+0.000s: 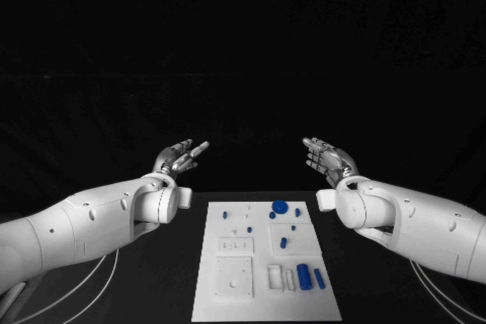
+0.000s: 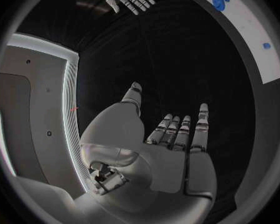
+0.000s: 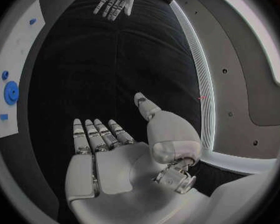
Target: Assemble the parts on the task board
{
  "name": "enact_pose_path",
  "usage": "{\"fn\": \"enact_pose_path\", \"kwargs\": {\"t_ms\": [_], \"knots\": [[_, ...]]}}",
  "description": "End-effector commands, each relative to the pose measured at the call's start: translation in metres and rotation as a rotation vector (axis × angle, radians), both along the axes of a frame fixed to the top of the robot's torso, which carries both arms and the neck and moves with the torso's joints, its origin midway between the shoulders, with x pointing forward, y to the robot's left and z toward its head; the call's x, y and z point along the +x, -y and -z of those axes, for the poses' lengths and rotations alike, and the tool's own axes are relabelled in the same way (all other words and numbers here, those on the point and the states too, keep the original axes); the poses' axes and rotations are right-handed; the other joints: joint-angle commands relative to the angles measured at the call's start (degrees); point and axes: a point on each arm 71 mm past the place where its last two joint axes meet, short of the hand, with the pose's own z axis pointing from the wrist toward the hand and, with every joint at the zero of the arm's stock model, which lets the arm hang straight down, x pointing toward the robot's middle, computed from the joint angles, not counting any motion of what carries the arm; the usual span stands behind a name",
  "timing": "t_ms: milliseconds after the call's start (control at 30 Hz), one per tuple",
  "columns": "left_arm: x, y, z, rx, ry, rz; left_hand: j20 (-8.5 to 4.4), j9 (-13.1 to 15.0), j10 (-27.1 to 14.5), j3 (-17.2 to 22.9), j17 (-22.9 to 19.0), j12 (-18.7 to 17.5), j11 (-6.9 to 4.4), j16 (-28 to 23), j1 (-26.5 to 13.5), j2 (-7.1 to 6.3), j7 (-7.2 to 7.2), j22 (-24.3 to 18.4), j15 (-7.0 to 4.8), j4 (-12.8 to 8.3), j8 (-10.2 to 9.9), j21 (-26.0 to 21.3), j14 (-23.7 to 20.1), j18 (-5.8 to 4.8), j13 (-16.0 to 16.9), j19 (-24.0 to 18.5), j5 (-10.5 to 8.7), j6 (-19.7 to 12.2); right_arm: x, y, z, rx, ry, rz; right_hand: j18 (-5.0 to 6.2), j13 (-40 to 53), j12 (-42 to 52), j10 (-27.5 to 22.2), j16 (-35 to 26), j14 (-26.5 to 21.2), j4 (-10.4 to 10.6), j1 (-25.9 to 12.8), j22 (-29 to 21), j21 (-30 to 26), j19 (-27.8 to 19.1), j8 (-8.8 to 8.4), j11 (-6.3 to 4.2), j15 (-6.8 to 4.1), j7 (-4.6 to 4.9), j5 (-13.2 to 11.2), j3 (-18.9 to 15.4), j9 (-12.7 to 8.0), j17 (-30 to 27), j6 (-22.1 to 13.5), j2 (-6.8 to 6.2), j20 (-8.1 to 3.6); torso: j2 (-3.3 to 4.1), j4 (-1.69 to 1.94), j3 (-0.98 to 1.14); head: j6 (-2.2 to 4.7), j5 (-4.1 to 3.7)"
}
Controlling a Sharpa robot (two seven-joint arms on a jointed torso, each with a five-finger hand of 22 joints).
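both hands up and empty, nothing started by the look of it

left hand point(image 1: 180, 157) and right hand point(image 1: 328, 157) hover beyond the far end of the white board point(image 1: 225, 306), fingers spread wide, holding nothing. the blue parts point(image 1: 279, 206) lie loose mostly on the board's right side, so the assembly seems wholly left to do.
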Motion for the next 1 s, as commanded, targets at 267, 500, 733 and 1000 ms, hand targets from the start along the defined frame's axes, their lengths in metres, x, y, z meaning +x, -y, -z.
{"fn": "enact_pose_path", "kwargs": {"t_ms": [267,500,733,1000], "knots": [[0.014,0.001,-0.004,0.029,-0.072,0.114,0.11,0.1,0.5,-0.4,0.0,0.3,0.12,0.3,0.5,0.26,0.14,0.0,0.05,0.0,0.3,0.2,0.2,0.39,0.1,0.3,0.2,0.4,0.021,0.004,-0.004,-0.064,-0.119,-0.295,1.33,0.4,0.6,7.0,0.7,9.0,0.0,11.5,0.3,1.0,2.5,0.61,-0.99,-0.89,3.74,3.3,-7.4,0.3,0.5,5.0,-1.4,-0.26,0.01,-0.02,0.01,0.0,-0.01],[0.016,-0.001,-0.005,0.026,-0.058,0.119,-0.21,0.3,4.9,-0.4,0.6,0.7,1.88,1.3,0.9,1.01,1.87,0.5,2.8,-0.2,1.1,1.0,7.2,0.81,0.3,4.3,0.22,3.3,0.028,0.018,0.001,-0.327,-0.028,-0.285,2.27,1.0,1.0,18.7,1.4,25.5,-3.6,18.4,1.8,5.5,22.2,1.41,-2.31,-1.8,2.37,5.6,-9.2,1.0,1.3,17.2,-3.15,-2.08,0.01,-0.09,-0.11,-1.07,0.19],[0.01,0.001,-0.006,0.026,-0.033,0.153,-8.47,1.8,42.3,-0.9,2.6,4.0,2.84,11.8,5.3,3.72,3.39,3.5,-0.68,-3.2,6.9,10.0,43.1,-1.98,1.9,26.6,0.66,30.1,0.026,0.011,-0.001,-0.665,0.121,-0.365,0.65,2.1,2.1,47.4,3.3,53.0,-6.0,24.9,2.6,8.5,44.2,2.73,-6.3,-8.47,-0.04,6.7,-1.0,3.3,6.4,44.8,-6.66,-9.01,0.29,0.0,-0.17,-1.44,0.14],[-0.012,0.009,-0.01,0.053,-0.023,0.289,-13.09,2.0,52.5,-2.0,3.7,2.5,-0.38,14.2,9.6,5.3,1.38,5.5,-4.12,-4.2,5.3,14.6,50.5,-4.88,2.0,31.3,0.25,36.0,0.018,-0.003,0.0,-0.99,0.246,-0.443,1.18,2.1,2.1,55.1,10.0,70.5,-5.6,26.9,7.1,17.6,60.3,2.66,-9.75,-14.85,-0.96,6.1,-0.1,3.5,14.7,49.8,-9.62,-16.14,1.79,0.08,-0.54,-1.31,0.13]]}}
